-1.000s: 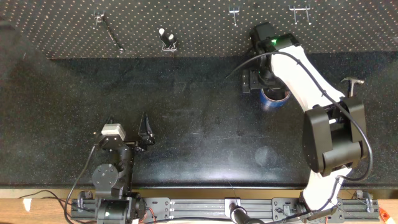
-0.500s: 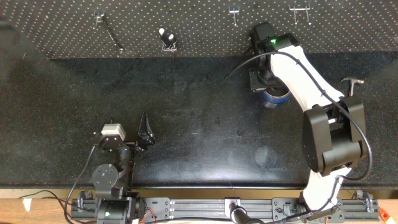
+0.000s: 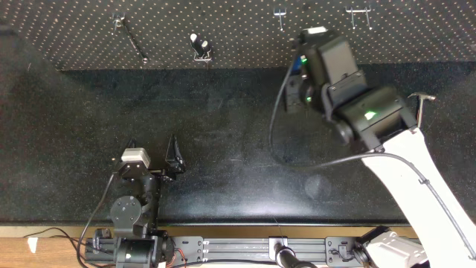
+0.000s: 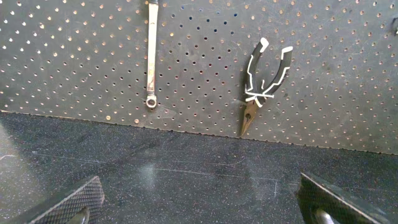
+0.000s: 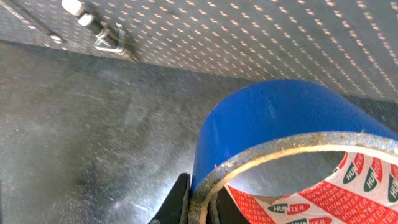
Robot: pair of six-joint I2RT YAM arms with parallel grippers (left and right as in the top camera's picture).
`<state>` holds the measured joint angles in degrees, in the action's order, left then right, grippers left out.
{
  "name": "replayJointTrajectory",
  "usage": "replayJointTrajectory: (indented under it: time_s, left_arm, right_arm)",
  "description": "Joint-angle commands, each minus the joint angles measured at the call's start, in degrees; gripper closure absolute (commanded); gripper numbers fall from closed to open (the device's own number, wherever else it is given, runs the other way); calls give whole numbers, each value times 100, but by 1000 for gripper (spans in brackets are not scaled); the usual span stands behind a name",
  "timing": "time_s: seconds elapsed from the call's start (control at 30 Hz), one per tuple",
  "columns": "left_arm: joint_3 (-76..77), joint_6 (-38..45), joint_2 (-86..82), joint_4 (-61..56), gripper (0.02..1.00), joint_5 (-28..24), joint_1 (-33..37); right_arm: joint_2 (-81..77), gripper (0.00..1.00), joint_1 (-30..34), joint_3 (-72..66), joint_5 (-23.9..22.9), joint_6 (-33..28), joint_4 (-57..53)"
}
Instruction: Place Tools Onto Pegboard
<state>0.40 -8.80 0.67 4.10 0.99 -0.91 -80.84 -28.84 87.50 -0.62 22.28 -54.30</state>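
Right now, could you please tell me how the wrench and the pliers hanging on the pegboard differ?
The wrench is one slim silver bar; the pliers have two black, white-edged handles spread apart above a pointed nose. The wrench hangs straight with its ring end down and ends higher up; the pliers' nose reaches nearer the lower edge of the pegboard. Both hang on the pegboard, clear of the table.
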Motion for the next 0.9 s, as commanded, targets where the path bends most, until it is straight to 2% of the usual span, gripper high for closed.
replayJointTrajectory:
  time_s: [0.03, 0.07, 0.13, 0.23, 0.33, 0.43, 0.63, 0.77, 0.9]
  left_arm:
    - [-9, 94, -46, 46, 23, -63, 20]
    - [-9, 94, -46, 46, 23, -63, 20]
    - [-9, 94, -46, 46, 23, -63, 20]
    - [-9, 94, -46, 46, 23, -63, 20]
    - [-9, 94, -46, 46, 23, -63, 20]
    - [-9, 94, -46, 44, 23, -63, 20]
    - [-9, 94, -46, 46, 23, -63, 20]
    - [-9, 94, -46, 46, 23, -63, 20]
    - [-9, 94, -46, 46, 23, -63, 20]
  right_arm:
    - [162, 923, -647, -7, -1335, 103, 831]
    - [125, 928, -778, -7, -1744, 101, 1141]
    - [22, 925, -885, -7, -2232, 101, 1513]
    - [-435, 928, -881, -7, -2533, 101, 2120]
    - [-791, 928, -887, -7, -2529, 103, 2461]
    - [-1032, 928, -887, -7, -2229, 103, 2677]
    - [-1447, 928, -885, -4, -2293, 92, 2868]
    - [-1751, 928, -870, -4, -2295, -295, 3222]
    - [-1895, 928, -831, -4, -2579, -293, 3281]
